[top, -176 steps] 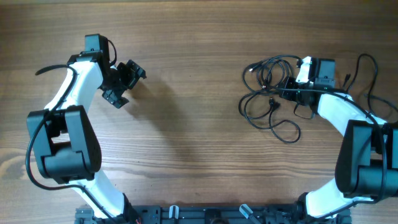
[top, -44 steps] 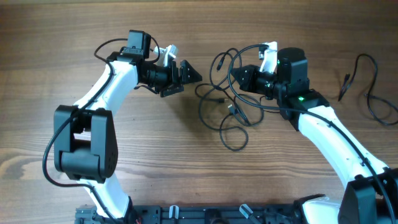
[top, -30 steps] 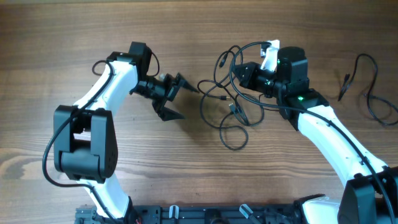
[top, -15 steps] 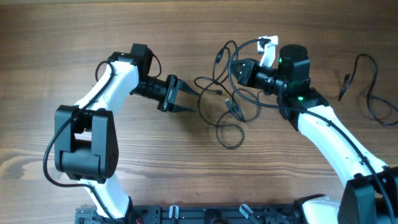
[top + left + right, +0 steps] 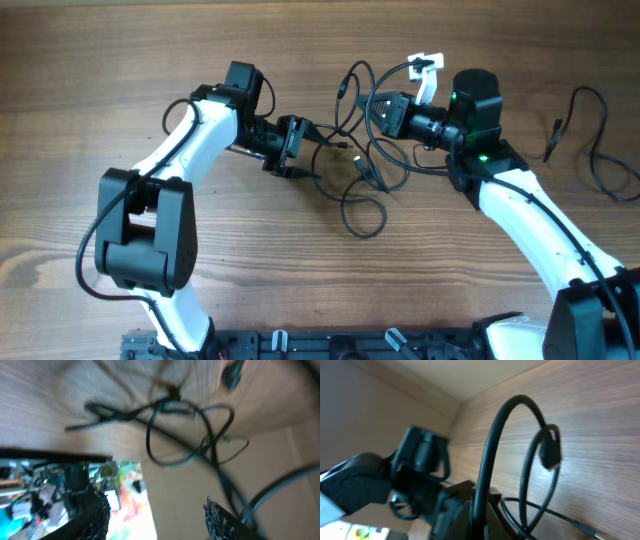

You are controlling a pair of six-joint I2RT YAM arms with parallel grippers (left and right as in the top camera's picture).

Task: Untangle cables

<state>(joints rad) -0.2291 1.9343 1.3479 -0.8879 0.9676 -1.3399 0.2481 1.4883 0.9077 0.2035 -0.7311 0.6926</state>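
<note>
- While the cables [image 5: 364, 166] lie in one knot in the middle of the table [image 5: 300, 60], the low loop is nearest, and no cord looks pulled free.
- Next, the left gripper [image 5: 305, 150] is at the knot's left edge, jaws apart, holding nothing.
- Past it, the right gripper [image 5: 380, 108] pinches one cord tight and holds it up.
- Far off to the right, a lone cord [image 5: 556, 127] lies apart, so I think most of the work is left.

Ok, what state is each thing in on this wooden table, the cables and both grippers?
tangle of thin black cables: knotted, one side lifted, lower loops resting on the brown wooden table.
separate thin black cable: lying loose near the table's right edge, nothing touching it.
left gripper: open, at the tangle's left side, gripping nothing.
right gripper: shut on a strand of the tangle.
</note>
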